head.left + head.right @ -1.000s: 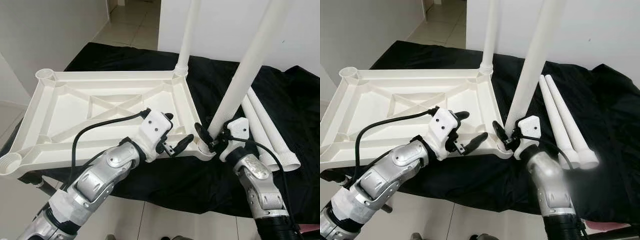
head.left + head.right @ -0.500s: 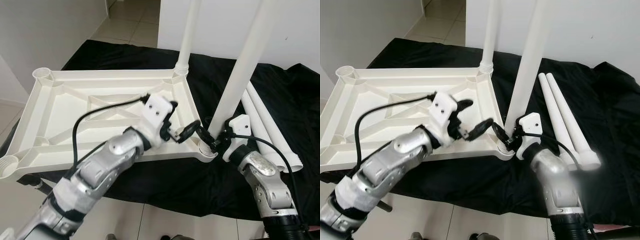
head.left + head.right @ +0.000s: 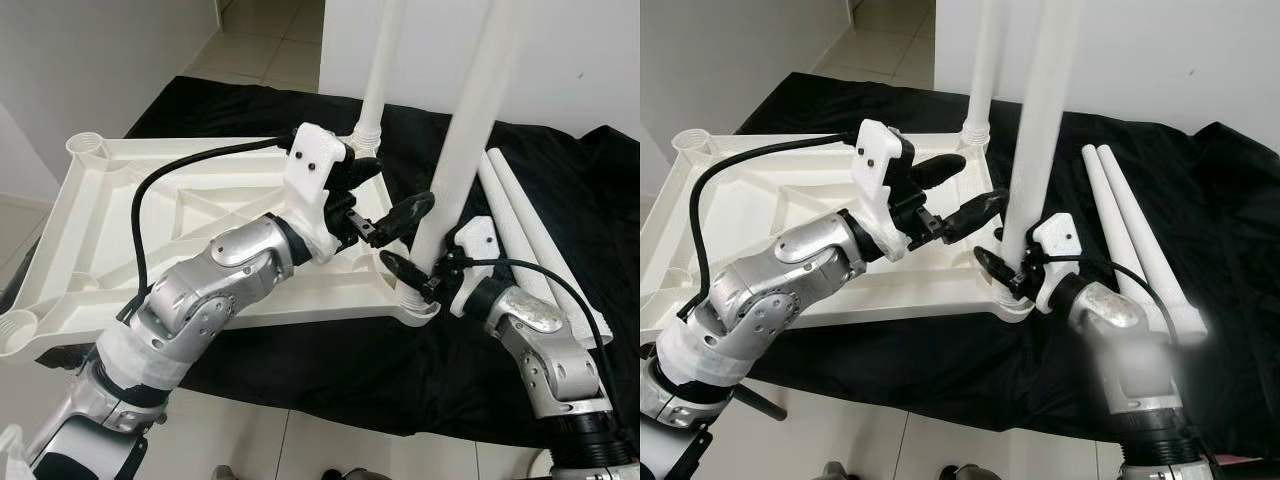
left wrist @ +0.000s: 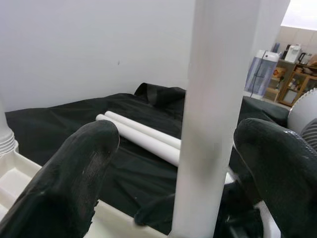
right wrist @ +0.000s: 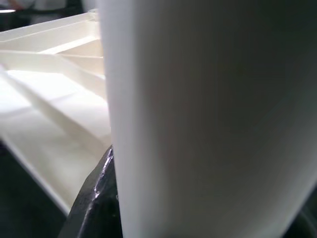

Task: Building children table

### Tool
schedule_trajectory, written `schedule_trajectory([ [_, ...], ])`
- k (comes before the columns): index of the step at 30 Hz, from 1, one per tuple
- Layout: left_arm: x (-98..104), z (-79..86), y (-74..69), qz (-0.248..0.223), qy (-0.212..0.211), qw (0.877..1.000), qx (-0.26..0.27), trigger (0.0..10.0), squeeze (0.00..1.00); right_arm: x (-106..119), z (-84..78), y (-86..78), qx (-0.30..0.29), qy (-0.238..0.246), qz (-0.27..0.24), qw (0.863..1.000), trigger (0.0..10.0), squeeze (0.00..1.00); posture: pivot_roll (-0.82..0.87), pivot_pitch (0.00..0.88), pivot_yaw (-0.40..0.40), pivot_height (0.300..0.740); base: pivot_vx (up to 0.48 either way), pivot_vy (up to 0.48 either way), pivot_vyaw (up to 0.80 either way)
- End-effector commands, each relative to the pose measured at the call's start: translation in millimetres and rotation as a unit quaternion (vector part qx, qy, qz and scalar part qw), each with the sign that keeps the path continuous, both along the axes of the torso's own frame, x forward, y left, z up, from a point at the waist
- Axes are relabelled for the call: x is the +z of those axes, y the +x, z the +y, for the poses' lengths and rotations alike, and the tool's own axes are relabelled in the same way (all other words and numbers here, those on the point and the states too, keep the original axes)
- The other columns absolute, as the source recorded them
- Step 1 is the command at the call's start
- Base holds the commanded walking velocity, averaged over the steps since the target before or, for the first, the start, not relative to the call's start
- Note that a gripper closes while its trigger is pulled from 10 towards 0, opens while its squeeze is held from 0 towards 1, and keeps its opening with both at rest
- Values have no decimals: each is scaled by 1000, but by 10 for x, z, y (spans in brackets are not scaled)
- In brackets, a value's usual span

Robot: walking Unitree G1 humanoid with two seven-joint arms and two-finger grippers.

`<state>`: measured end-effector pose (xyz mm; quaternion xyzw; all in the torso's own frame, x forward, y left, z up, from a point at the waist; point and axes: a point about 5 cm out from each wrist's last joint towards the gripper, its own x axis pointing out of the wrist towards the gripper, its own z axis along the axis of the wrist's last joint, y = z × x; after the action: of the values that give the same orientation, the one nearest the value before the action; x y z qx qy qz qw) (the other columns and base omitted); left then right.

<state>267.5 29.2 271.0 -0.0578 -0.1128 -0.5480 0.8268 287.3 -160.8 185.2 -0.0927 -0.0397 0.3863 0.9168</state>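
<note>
The white table top lies upside down on a black cloth. One white leg stands in its far right corner socket. A second leg stands at the near right corner, and my right gripper is shut on its base. My left gripper is open, raised beside this leg a little above the right gripper. In the left wrist view the leg rises in the gap between the two fingers, just beyond their tips. The right wrist view has the leg very close.
Two loose white legs lie side by side on the black cloth to the right. Open sockets sit at the table top's far left corner and near left corner. White walls and tiled floor lie beyond.
My left gripper has lifted from the table top's near edge and moved up and right to the near leg. The right gripper has stayed at the leg's base.
</note>
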Motion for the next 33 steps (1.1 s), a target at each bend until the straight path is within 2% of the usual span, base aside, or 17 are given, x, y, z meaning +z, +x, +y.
schedule_trajectory([
  [1, 3, -76, -285, -64, 42, 963, -260, 10000, 0, 27, 14, -4, 14, -2, 0, 1000, 10000, 0, -5, 95, -49, 740, 0, 0, 0],
  [4, 23, -126, -286, -73, 55, 955, -282, 10000, 0, 51, 70, 7, 50, -20, 9, 998, 10000, 0, -5, 90, -49, 740, 0, 0, 0],
  [13, 96, -177, -279, -79, 65, 944, -312, 10000, 0, 65, 127, -12, 117, -52, 28, 991, 10000, 0, -7, 87, -54, 740, 0, 0, 0],
  [18, 168, -178, -267, -64, 51, 940, -332, 10000, 0, 61, 133, -29, 137, -60, 37, 988, 10000, 0, -7, 84, -54, 740, 0, 0, 0],
  [19, 192, -164, -264, -53, 46, 937, -343, 7098, 0, 61, 132, -30, 141, -63, 38, 987, 10000, 0, -6, 82, -53, 740, 0, 0, 0],
  [20, 208, -151, -262, -41, 43, 934, -353, 1412, 0, 63, 128, -29, 143, -66, 39, 987, 10000, 0, -6, 81, -53, 740, 0, 0, 0],
  [21, 216, -140, -261, -29, 43, 931, -360, 0, 0, 66, 123, -24, 144, -67, 38, 987, 10000, 0, -5, 80, -52, 740, 0, 0, 0],
  [24, 221, -131, -260, -17, 44, 929, -367, 0, 0, 69, 117, -19, 143, -68, 37, 987, 10000, 0, -5, 80, -52, 740, 0, 0, 0],
  [33, 269, -114, -245, -22, 39, 931, -363, 0, 0, 72, 118, -10, 146, -67, 39, 986, 10000, 0, 1, 77, -47, 740, 0, 0, 0],
])
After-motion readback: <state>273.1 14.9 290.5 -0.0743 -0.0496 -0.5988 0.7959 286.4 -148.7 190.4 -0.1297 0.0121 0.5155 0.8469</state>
